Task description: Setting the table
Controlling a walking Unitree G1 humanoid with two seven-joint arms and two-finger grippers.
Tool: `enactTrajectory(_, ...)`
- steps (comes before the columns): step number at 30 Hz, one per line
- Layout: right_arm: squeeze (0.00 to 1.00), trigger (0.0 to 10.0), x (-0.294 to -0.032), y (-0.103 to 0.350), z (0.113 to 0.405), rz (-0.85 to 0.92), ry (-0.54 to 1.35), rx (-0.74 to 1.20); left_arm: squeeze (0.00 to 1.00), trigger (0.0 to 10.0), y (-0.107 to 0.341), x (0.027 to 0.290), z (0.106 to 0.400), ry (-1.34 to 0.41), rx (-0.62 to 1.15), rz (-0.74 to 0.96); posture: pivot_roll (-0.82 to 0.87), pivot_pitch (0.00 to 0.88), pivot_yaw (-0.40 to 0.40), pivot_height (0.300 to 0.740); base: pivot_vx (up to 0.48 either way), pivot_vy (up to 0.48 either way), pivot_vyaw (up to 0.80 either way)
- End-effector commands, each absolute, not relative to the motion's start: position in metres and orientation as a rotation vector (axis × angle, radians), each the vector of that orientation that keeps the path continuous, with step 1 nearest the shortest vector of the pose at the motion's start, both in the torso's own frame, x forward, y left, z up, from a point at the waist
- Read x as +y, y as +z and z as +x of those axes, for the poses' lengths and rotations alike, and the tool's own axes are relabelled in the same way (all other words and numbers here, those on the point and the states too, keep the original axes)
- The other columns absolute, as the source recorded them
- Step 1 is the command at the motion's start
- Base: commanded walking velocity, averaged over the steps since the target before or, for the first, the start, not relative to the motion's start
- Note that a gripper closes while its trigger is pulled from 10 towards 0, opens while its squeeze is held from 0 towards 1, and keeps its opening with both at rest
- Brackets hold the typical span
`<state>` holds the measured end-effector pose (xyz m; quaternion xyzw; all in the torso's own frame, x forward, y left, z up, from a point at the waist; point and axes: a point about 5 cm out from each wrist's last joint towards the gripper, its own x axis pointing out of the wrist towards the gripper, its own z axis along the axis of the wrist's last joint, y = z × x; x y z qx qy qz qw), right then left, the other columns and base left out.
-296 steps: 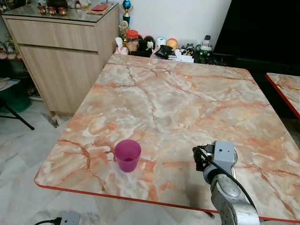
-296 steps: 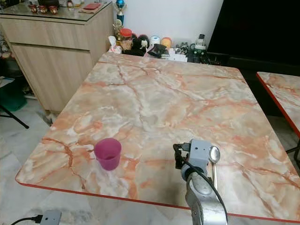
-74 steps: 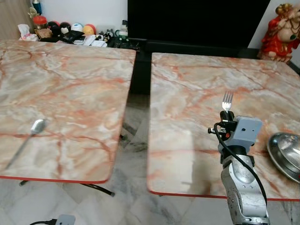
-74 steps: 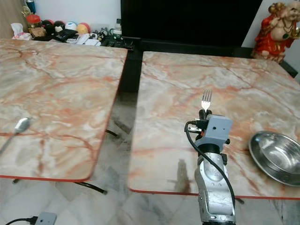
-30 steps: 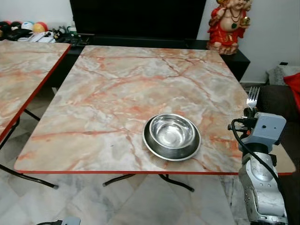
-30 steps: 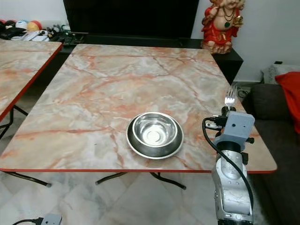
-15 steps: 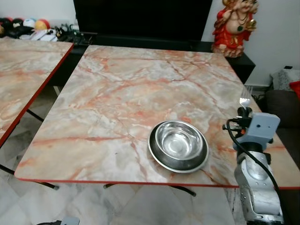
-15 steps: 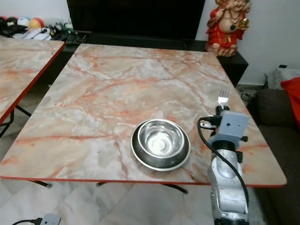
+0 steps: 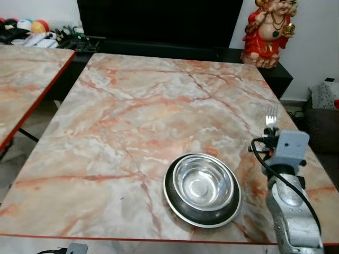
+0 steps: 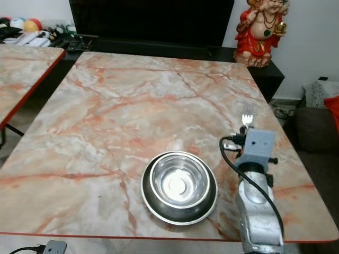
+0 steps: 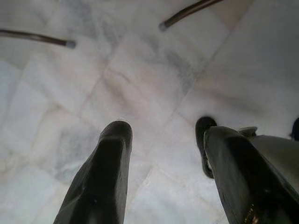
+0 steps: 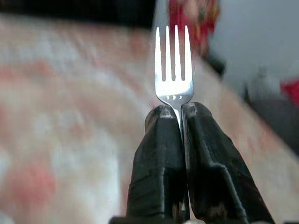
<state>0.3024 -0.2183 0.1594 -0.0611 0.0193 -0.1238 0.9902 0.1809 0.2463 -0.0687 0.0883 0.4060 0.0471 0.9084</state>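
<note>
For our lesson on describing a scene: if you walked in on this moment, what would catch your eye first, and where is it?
First, the fork, tines forward, clamped in the right end effector above the marble table near its right edge. Next, the shiny steel bowl near the table's front edge, just left of that arm. Then the red figurine on the dark cabinet beyond the far right corner.

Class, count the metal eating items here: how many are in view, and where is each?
2: a steel bowl near the table's front edge, and a fork gripped level in the right gripper beside it.
</note>
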Motion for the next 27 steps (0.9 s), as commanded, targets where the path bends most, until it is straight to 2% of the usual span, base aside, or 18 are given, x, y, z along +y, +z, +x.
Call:
enactTrajectory(1, 0.0, 10.0, -0.231, 0.161, 0.295, -0.094, -0.277, 0.09, 0.0, 10.0, -0.074, 0.244, 0.172, 0.088, 0.871, 0.178, 0.0, 0.143, -0.054, 0.74, 0.0, 0.0, 0.0)
enactTrajectory(6, 0.0, 10.0, -0.229, 0.156, 0.293, -0.062, -0.161, 0.196, 0.0, 10.0, -0.075, 0.241, 0.172, 0.074, 0.877, 0.184, -0.02, 0.147, -0.056, 0.74, 0.0, 0.0, 0.0)
enactTrajectory(14, 0.0, 10.0, -0.231, 0.139, 0.285, 0.005, -0.118, 0.388, 0.0, 10.0, -0.075, 0.235, 0.176, 0.065, 0.87, 0.175, -0.02, 0.148, -0.065, 0.74, 0.0, 0.0, 0.0)
enactTrajectory(27, 0.0, 10.0, -0.211, 0.122, 0.293, 0.016, -0.006, 0.429, 0.0, 10.0, -0.074, 0.235, 0.178, 0.06, 0.869, 0.174, -0.02, 0.139, -0.063, 0.74, 0.0, 0.0, 0.0)
